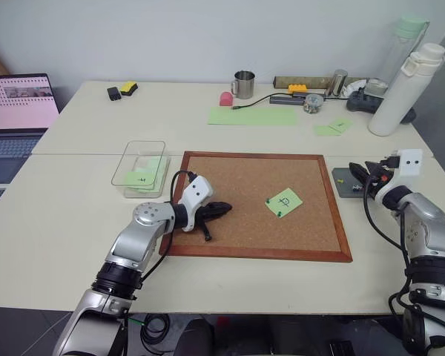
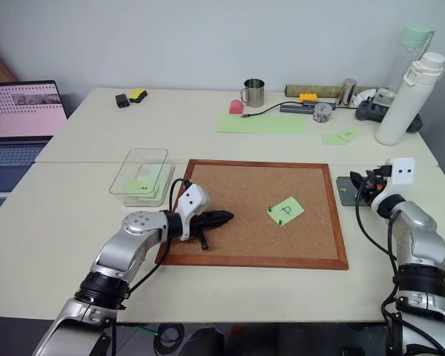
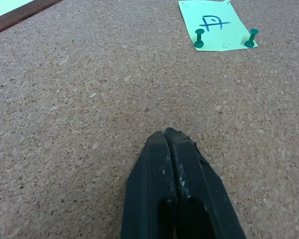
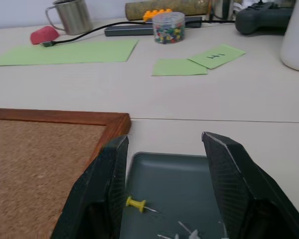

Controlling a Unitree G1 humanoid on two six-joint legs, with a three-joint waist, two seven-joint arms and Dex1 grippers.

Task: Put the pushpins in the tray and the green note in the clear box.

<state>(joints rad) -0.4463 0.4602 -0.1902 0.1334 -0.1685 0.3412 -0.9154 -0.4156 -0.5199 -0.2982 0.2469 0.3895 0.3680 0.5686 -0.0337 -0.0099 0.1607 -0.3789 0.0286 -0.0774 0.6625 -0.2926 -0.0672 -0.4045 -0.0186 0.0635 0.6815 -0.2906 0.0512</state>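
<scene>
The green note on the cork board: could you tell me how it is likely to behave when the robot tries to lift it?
The green note looks like thin paper, so it would probably flop and bend. Two green pushpins stand along one edge, likely holding it to the cork board; pulling now might tear it. It lies flat, so the fingers may struggle to get under an edge.

Handwritten marks only; no printed text or brand is legible.

- The green note (image 1: 284, 202), pinned on the cork board (image 1: 237, 222) toward its right edge, bears one black handwritten character resembling a "P" crossed by a horizontal stroke.
- A small green note (image 4: 217, 56) near the far right corner of the tabletop bears a short black handwritten mark, not decipherable.
- A green note inside the clear box (image 1: 139, 167) bears a small dark mark, too small to read.
- Laptop (image 1: 18, 104) screen content: illegible.
</scene>
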